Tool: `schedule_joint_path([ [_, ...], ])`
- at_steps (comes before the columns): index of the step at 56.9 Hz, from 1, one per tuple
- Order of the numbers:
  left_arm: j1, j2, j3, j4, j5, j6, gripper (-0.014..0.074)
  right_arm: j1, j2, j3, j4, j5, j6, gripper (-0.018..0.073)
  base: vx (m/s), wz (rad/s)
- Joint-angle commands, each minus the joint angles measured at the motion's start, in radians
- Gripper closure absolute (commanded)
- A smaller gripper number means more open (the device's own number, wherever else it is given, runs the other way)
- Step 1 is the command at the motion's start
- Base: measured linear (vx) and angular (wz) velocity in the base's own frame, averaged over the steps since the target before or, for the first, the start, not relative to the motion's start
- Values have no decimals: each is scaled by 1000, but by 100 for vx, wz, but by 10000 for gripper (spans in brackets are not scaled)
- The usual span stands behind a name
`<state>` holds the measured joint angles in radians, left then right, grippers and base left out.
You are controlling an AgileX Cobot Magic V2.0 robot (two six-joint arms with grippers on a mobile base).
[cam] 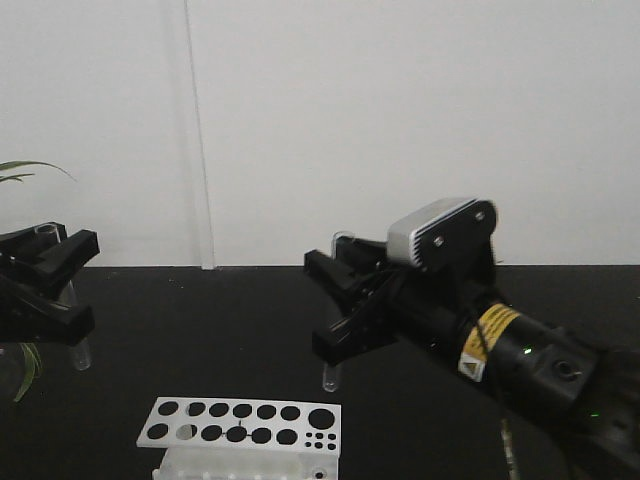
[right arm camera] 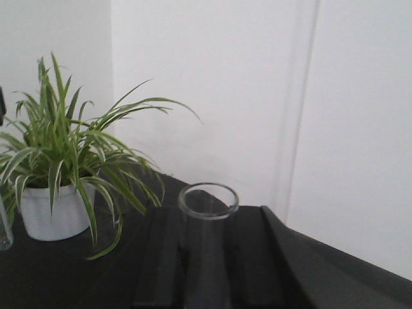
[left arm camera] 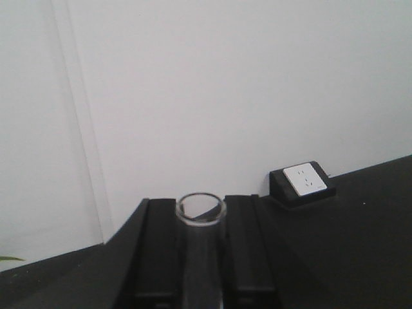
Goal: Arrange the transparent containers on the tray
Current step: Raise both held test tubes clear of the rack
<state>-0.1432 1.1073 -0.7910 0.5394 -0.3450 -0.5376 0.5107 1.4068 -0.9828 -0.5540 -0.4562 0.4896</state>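
Note:
Two transparent containers, slim clear test tubes, are held upright above the black table. My left gripper [cam: 72,290] at the left edge is shut on one tube [cam: 79,350], whose round bottom hangs below the fingers. In the left wrist view its open rim [left arm camera: 201,207] stands between the two black fingers [left arm camera: 158,251]. My right gripper [cam: 324,305] in the middle is shut on the other tube [cam: 330,378]. The right wrist view shows that tube's rim [right arm camera: 208,201] clamped between the fingers [right arm camera: 254,257]. The tray is the white holed rack at the front centre.
The white holed rack [cam: 240,424] stands at the front centre, below and between the grippers. A potted plant [right arm camera: 55,161] sits on the left side of the table, with a clear glass [right arm camera: 4,226] beside it. A white wall socket block [left arm camera: 302,183] sits at the back.

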Motion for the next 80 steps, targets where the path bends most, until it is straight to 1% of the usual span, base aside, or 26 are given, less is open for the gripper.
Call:
schedule_joint_path([
  [1,-6,-62,-29,-17,-44,-11,602,-1,-119,-28,20,50,19,572,0,0],
  [8,-6,-102,-29,-17,37,-11,602,-1,-185,-28,20,138,18,572,0,0],
  [13,-6,-109,-29,-17,68,-11,602,-1,-199,-28,20,162,15,572,0,0],
  [80,-6,-106,-29,-17,74,-11,602,-1,-198,-24,20,161,15,572,-1,0],
])
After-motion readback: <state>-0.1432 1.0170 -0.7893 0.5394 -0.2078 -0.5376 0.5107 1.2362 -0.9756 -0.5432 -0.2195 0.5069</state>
